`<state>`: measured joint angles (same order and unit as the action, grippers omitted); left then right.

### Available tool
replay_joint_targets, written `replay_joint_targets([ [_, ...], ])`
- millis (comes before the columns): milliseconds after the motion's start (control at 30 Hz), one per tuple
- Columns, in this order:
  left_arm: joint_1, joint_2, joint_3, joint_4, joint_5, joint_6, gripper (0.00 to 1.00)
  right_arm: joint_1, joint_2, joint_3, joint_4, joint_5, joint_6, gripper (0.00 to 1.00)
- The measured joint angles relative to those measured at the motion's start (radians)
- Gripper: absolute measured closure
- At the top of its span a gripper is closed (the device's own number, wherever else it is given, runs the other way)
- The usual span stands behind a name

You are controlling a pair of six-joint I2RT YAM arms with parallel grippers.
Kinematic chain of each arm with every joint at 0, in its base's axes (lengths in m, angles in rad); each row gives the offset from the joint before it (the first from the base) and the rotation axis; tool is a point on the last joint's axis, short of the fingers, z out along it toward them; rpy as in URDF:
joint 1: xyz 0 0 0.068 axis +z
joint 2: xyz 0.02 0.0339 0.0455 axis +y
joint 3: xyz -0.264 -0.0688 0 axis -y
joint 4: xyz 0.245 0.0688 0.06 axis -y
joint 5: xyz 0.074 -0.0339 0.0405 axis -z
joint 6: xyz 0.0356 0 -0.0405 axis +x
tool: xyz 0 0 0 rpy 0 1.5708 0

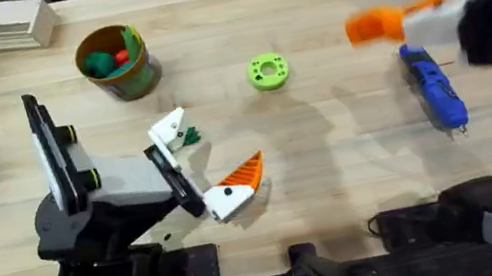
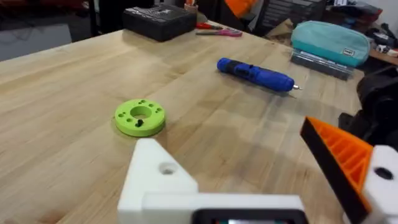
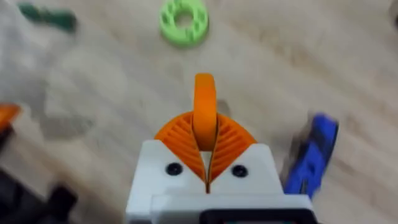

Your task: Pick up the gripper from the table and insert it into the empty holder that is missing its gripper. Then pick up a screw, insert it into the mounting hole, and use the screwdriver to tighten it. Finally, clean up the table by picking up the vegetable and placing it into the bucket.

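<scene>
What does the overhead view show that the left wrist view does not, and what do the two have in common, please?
Only the overhead view takes in the bucket with its green and red pieces, the vegetable lying beside the left hand, and the right hand shut on the gripper. Only the left wrist view takes in the red-handled scissors and a teal pouch at the table's far side. Both show the green disc and the screwdriver lying on the table.
</scene>
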<state>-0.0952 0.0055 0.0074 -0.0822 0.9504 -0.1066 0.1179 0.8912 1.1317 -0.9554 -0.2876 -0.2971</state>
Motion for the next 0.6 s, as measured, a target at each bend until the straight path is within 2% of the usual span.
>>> replay_joint_targets([
  [100,0.0,0.0,0.0,0.0,0.0,0.0,0.014,-0.055,-0.035,-0.119,0.287,-0.204,0.094,0.985],
  [200,0.0,0.0,0.0,0.0,0.0,0.0,0.012,-0.06,-0.002,-0.262,0.562,-0.392,0.247,0.985],
  [333,0.0,0.0,0.0,0.0,0.0,-0.001,0.014,-0.034,0.122,-0.406,0.754,-0.556,0.496,0.986],
  [567,0.0,0.0,0.0,0.0,0.0,-0.003,0.014,0.098,0.364,-0.436,1.026,-0.73,0.858,0.986],
  [600,0.0,0.0,0.0,0.0,0.0,-0.003,0.014,0.156,0.447,-0.436,1.134,-0.812,0.986,0.986],
])
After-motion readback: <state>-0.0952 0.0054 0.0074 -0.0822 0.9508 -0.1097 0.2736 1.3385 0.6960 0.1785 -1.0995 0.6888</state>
